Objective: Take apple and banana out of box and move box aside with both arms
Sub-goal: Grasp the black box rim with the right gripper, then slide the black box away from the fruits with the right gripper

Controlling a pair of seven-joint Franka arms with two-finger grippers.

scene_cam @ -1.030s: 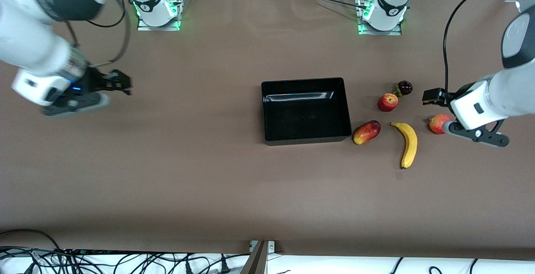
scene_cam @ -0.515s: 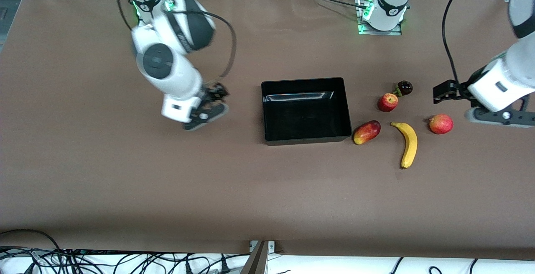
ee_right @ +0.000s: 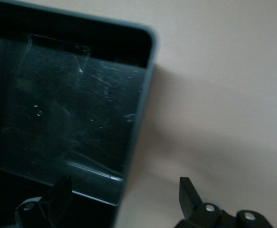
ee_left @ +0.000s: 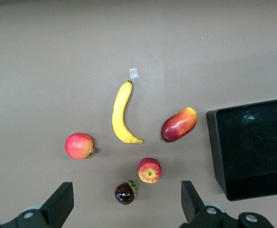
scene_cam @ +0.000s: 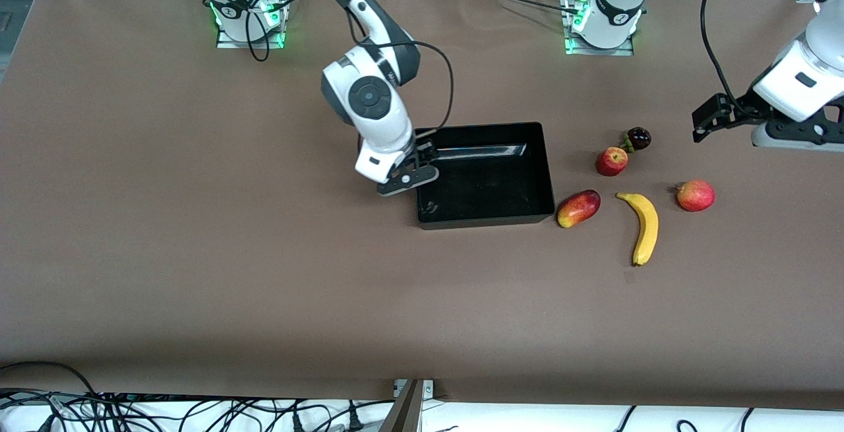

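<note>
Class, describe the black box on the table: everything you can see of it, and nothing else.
The box is a glossy black rectangular bin, plastic by its look, with low walls, rounded corners and no lid. Its scuffed floor holds nothing. It sits flat on the brown table, with a mango-like fruit just off its corner toward the left arm's end. The right gripper, open, is over its wall at the right arm's end; contact cannot be judged.

Spread over a brown worktop point(scene_cam: 198, 254): a red-yellow mango point(scene_cam: 578, 208) lying on its side; toward the left arm's end, well apart, a round red pomegranate point(scene_cam: 695, 195); between the two and farther from the front camera, a small dark plum point(scene_cam: 638, 137) with green stem. Nearer the camera, a pale tape scrap point(scene_cam: 630, 277) stuck flat. Along the worktop's near edge, tangled black cables point(scene_cam: 132, 412).
</note>
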